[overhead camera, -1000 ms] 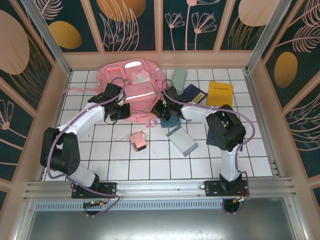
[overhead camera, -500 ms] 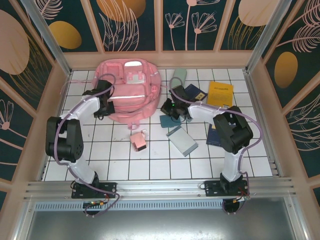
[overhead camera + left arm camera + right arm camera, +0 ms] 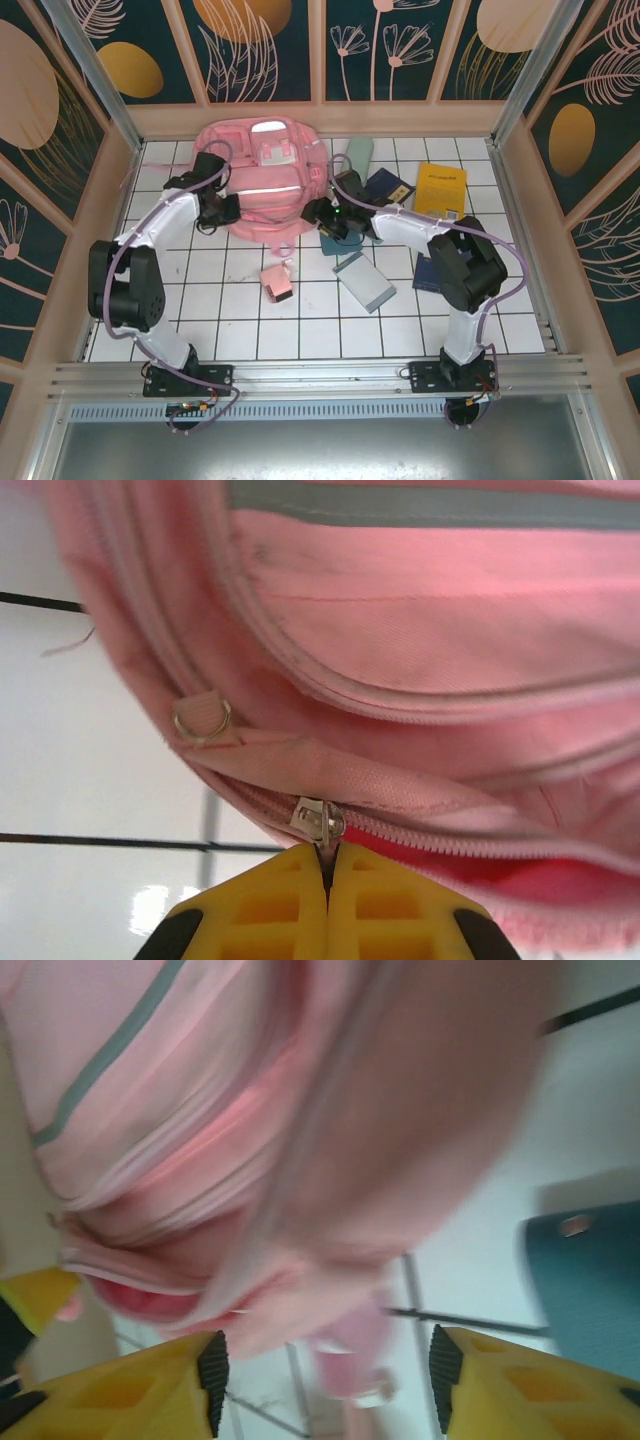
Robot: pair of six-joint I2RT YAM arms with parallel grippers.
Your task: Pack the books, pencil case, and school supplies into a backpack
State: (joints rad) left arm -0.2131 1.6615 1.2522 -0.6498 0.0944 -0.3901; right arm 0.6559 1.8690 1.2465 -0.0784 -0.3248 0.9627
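The left claw [image 3: 327, 852] is shut tight on the metal zip pull [image 3: 318, 822] of the backpack [image 3: 430, 650]. Its yellow fingers [image 3: 270, 905] meet with no gap between them. The zip line runs just past the tips, and red lining shows to the right of the pull. Up and to the left of this claw, a small metal ring [image 3: 203, 720] sits on a fabric tab. Farther off, a grey stripe [image 3: 430, 505] crosses the pink cloth.

The right claw [image 3: 320, 1360] stands apart, its fingers [image 3: 130, 1390] wide. Blurred pink backpack fabric hangs between and beyond them, and nothing is pinched. To its right, a teal pad [image 3: 590, 1280] lies on the white tiled bench [image 3: 600, 1090].

From above, the two claws flank the lower part of the backpack, the left one on its left side and the right one on its right. Toward the arm bases from the right claw lie a grey-blue box [image 3: 365, 281] and a little pink box [image 3: 277, 281]. Beyond and to the right of that claw are a navy book [image 3: 388, 187] and a mint-green case [image 3: 357, 158]. A yellow book [image 3: 441, 187] lies farther right.
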